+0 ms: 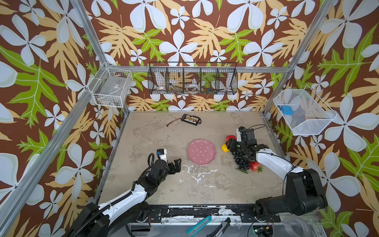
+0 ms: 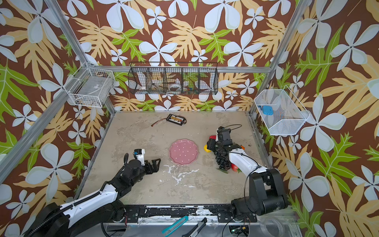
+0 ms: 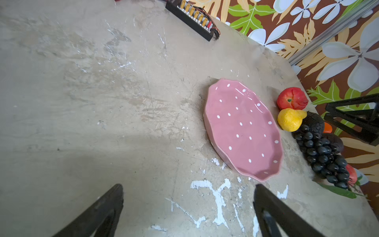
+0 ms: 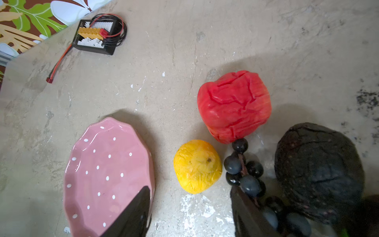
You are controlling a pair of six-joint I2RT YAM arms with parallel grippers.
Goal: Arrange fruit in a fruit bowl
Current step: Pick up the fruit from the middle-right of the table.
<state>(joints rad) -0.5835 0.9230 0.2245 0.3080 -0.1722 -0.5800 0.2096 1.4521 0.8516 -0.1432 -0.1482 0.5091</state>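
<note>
1. In both top views the bowl (image 1: pixel 201 151) sits mid-table (image 1: pixel 164 184). The visible fruit lies on the table at the bowl's 3 o'clock, apart from it.
   - The pear (image 1: pixel 225 148) is nearest the bowl.
   - The apple (image 1: pixel 230 137) is at the pear's 1 o'clock, and the grapes (image 1: pixel 242 161) are at its 5 o'clock.
   - The strawberry (image 1: pixel 255 166) is just beside the near end of the bunch, by a leaf (image 1: pixel 242 171).
   - In a top view a bit of orange (image 2: pixel 242 147) shows past the right arm.
   - The right gripper (image 1: pixel 230 145) hangs over the pear and apple, and its jaws cannot be read here.
   - The left gripper (image 1: pixel 176 164) is at the bowl's 8 o'clock with jaws wide, holding nothing.
   - A board (image 1: pixel 190 119) with wires lies at the bowl's 12 o'clock, near the back wall.

2. In the left wrist view the left fingers (image 3: pixel 98 213) spread wide over bare table, released. The bowl (image 3: pixel 242 129) lies flat ahead. Beyond it the apple (image 3: pixel 292 98) touches the pear (image 3: pixel 290 122). The pear overlaps the avocado (image 3: pixel 313 123) in the picture, and the grapes (image 3: pixel 324 156) lie between them.

3. In the right wrist view the right fingers (image 4: pixel 133 215) stand apart. The pear (image 4: pixel 198 166) is just ahead of the gap between them. Neither finger visibly touches it, and nothing is clamped. One finger overlaps the bowl's rim in the picture and the other crosses the grapes. The bowl is just beside the pear without touching it. The apple is beyond the pear and meets the end grape. The avocado lies beside the bunch.
</note>
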